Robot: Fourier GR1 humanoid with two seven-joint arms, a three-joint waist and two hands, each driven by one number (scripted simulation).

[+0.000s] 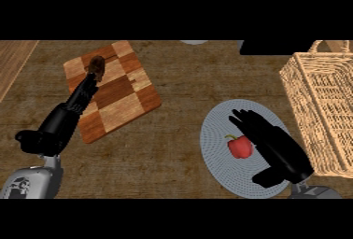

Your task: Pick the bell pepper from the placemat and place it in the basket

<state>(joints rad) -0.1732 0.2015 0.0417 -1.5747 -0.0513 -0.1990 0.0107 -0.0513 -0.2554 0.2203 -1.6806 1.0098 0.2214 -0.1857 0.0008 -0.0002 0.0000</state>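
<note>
A red bell pepper with a green stem lies on the round grey placemat at the lower right. My right hand hovers just right of the pepper, fingers straight and pointing up the view, thumb low near the mat's edge; it is open and not curled round the pepper. The tan wicker basket stands at the right edge, beside the mat. My left hand stretches over the checkered board at the left, its fingers straight.
A checkered wooden cutting board lies tilted at the upper left, with a small brown object near its far end. A dark block sits behind the basket. A pale object shows at the top edge.
</note>
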